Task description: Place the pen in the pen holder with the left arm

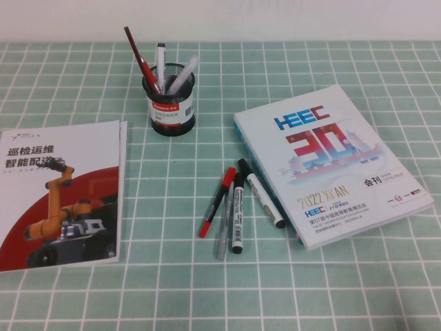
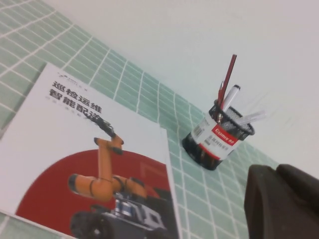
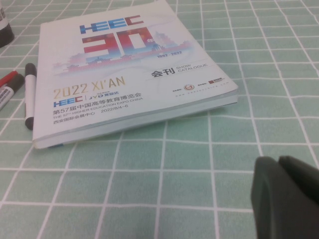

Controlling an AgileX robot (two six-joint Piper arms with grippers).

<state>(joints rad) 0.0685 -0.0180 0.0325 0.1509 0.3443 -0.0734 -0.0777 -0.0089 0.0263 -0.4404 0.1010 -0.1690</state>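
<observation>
Nothing is grasped yet: the slim black-barrelled, red-capped pen [image 1: 217,201] lies on the green-tiled counter [image 1: 344,289], right of and nearer than the black wire-mesh pen holder [image 1: 169,105], so the left hand [image 2: 284,204], off near-left over the robot brochure [image 1: 58,193], must first reach right to it, while the right hand [image 3: 286,199] waits near-right by the catalogue [image 1: 337,162]; both hands' fingers are shut on nothing.

The high view looks obliquely down on the green-tiled surface [image 1: 207,289]. The left wrist view, low and tilted, faces the black wire-mesh pen holder [image 2: 218,138], at eleven o'clock overhead. The right wrist view skims close to the white HEEC catalogue [image 3: 124,64] (three o'clock overhead).
</observation>
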